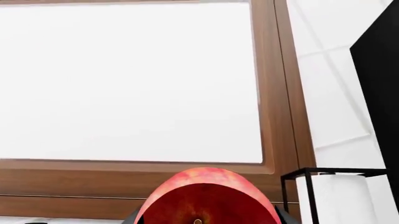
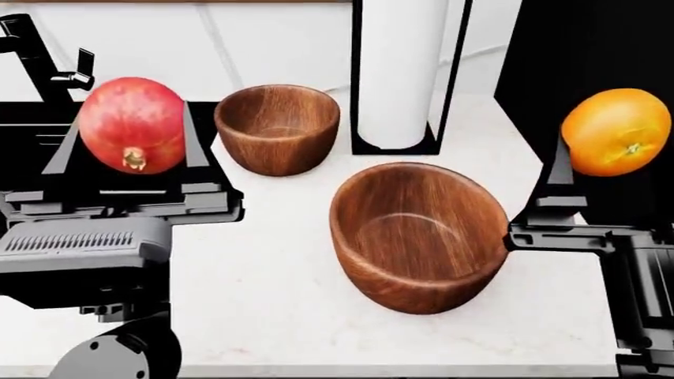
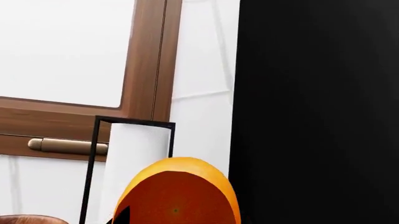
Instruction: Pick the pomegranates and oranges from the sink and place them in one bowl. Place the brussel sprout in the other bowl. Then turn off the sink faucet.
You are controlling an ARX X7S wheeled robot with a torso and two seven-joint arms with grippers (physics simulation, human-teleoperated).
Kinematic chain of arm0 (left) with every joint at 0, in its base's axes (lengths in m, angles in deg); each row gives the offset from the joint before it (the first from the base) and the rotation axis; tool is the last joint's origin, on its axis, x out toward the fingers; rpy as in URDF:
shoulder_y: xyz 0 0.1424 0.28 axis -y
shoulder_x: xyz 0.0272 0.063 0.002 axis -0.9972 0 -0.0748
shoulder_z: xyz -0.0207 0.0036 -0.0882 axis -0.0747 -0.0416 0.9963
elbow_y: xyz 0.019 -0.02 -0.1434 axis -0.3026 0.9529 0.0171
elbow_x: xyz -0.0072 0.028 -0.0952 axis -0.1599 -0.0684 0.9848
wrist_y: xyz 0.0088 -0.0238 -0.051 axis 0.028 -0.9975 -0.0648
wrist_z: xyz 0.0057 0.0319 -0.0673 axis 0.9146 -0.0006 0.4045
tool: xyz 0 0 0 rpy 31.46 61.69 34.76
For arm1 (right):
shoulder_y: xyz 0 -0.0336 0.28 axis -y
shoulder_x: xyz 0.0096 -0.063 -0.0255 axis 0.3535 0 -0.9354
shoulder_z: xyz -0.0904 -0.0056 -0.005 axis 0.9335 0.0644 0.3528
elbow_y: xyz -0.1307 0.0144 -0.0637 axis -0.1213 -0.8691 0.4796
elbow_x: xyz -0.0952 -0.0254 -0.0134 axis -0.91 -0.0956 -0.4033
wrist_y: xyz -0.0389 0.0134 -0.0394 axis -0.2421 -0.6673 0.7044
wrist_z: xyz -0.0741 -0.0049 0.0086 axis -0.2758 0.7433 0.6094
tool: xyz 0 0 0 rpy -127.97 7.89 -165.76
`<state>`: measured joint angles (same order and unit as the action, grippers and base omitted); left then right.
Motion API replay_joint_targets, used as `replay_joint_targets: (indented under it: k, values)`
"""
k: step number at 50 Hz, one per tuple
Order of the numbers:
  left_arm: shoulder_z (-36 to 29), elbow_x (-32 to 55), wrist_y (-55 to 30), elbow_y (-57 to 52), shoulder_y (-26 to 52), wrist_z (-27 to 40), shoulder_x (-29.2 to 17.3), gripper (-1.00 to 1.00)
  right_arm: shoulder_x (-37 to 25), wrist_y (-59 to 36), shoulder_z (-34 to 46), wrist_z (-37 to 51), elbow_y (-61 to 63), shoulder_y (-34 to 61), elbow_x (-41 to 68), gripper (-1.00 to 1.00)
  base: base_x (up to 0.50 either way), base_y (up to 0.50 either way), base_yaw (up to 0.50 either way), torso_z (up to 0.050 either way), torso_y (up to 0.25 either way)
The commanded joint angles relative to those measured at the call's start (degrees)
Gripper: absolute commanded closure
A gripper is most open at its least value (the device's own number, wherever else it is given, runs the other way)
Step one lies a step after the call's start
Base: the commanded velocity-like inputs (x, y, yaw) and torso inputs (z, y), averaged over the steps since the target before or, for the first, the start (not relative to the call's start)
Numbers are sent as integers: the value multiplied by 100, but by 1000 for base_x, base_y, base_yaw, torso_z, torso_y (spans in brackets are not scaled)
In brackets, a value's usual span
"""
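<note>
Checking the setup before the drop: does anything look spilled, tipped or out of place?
Nothing stands out. Both wooden bowls, the larger bowl and smaller bowl, sit upright and empty; the pomegranate and orange are each held aloft.

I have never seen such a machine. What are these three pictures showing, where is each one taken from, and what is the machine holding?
This is a simulated robot with two arms, each ending in a gripper. The middle picture comes from a camera on its head, looking down at a white counter. The other two come from cameras near each gripper.

The left gripper holds a red pomegranate; the left wrist camera sees that fruit from very close. The right gripper holds an orange, also seen close up by the right wrist camera.

On the counter stand a larger wooden bowl, a smaller wooden bowl, both empty, and a white roll in a black frame. The black faucet is at the far left.
</note>
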<state>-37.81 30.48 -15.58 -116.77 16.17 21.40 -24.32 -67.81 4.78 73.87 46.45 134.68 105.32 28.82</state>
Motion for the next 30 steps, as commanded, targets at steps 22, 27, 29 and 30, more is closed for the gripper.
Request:
replay_joint_targets:
  k: [22, 27, 29, 30]
  values:
    - [146, 267, -12, -210, 58, 67, -99, 100, 694, -2697, -225, 147, 411, 2414, 2699, 100, 0, 0, 0, 0, 0]
    - [175, 310, -36, -221, 78, 80, -108, 100, 970, -2913, -223, -37, 97, 2883, 3550, 100, 0, 0, 0, 0, 0]
    - [192, 335, -51, -242, 80, 85, -122, 100, 1102, -3075, -187, -49, -68, 3118, 3932, 100, 0, 0, 0, 5, 0]
    - [210, 352, -52, -246, 82, 90, -129, 100, 1169, -3139, -170, -65, -160, 3222, 4113, 100, 0, 0, 0, 0, 0]
